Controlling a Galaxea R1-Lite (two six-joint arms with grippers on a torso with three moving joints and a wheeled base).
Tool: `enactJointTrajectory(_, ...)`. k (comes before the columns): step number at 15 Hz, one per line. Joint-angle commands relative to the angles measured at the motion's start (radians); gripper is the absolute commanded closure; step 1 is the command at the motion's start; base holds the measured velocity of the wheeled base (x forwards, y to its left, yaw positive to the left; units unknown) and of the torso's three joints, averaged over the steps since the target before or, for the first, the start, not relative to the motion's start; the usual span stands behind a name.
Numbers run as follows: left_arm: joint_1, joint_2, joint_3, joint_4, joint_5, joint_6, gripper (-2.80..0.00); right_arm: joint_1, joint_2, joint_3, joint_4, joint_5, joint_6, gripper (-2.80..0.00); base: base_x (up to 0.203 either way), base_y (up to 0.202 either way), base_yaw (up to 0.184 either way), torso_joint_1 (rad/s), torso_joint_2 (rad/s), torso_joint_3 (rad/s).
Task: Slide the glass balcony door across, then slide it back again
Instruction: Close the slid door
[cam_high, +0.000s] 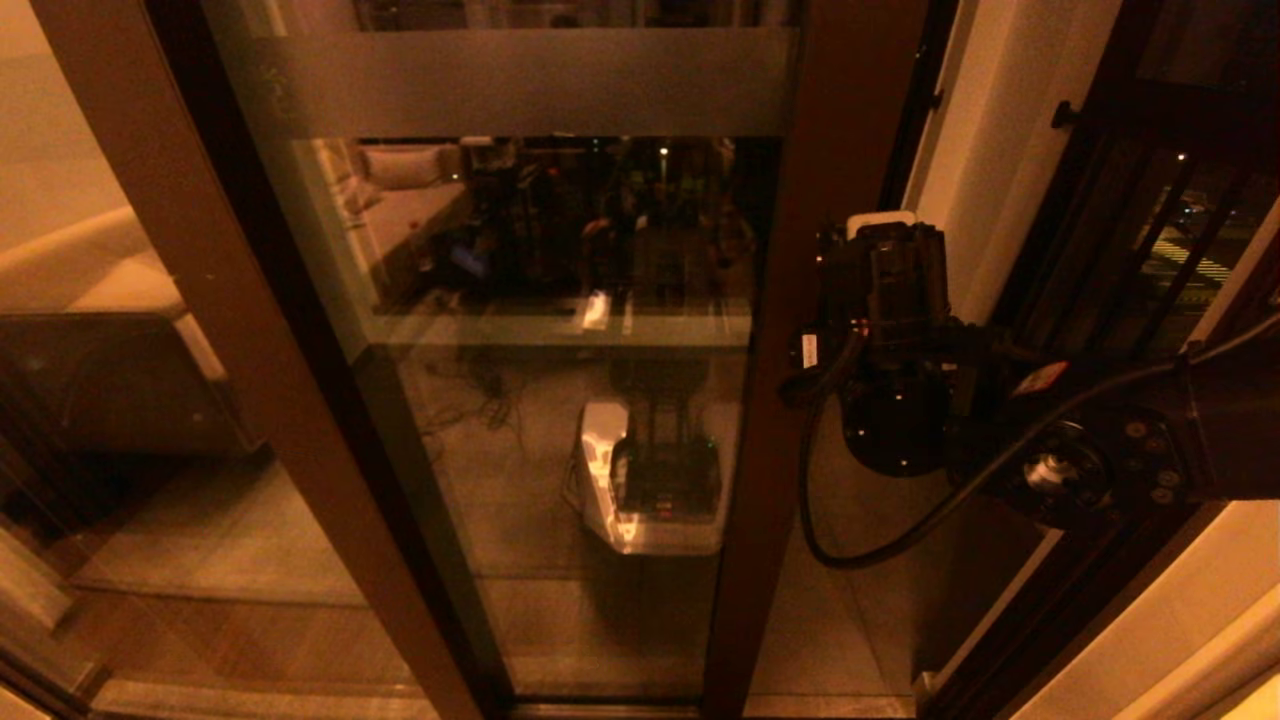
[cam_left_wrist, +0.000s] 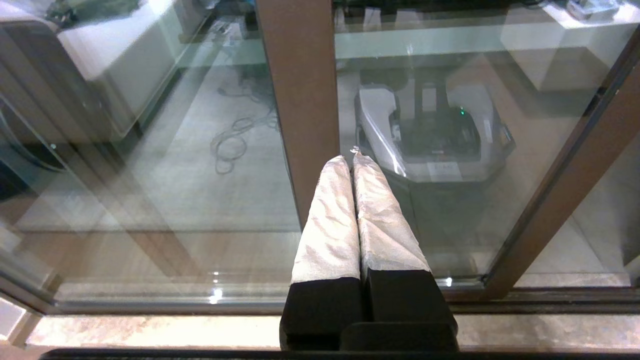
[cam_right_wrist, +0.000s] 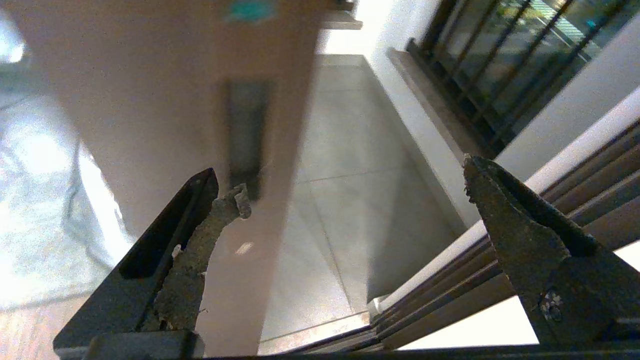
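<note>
The glass balcony door fills the middle of the head view, with a frosted band near its top and a dark brown stile on its right edge. My right arm reaches to that stile. In the right wrist view my right gripper is open: one finger lies in front of the stile just below the slot handle, the other finger hangs over the gap beside the door. My left gripper is shut and empty, pointing at the glass beside a brown post.
Right of the stile, the balcony floor, a white wall and a dark railing show through the gap. The floor track runs under the right gripper. A lighter brown post stands left of the door. The glass reflects my base.
</note>
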Motion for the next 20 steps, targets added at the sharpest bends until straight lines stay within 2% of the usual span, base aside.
enactJointTrajectory(1,0.000,0.000,0.000,0.000,0.000,0.001,0.00,-0.030,0.019,-0.016,-0.003,0.002,0.001,-2.80,0.000,0.000,0.000,0.000,0.00,0.000)
enactJointTrajectory(20,0.000,0.000,0.000,0.000,0.000,0.000,0.00,-0.105,0.044,-0.032,-0.003,0.004,0.007,-2.80,0.000,0.000,0.000,0.000,0.00,0.000)
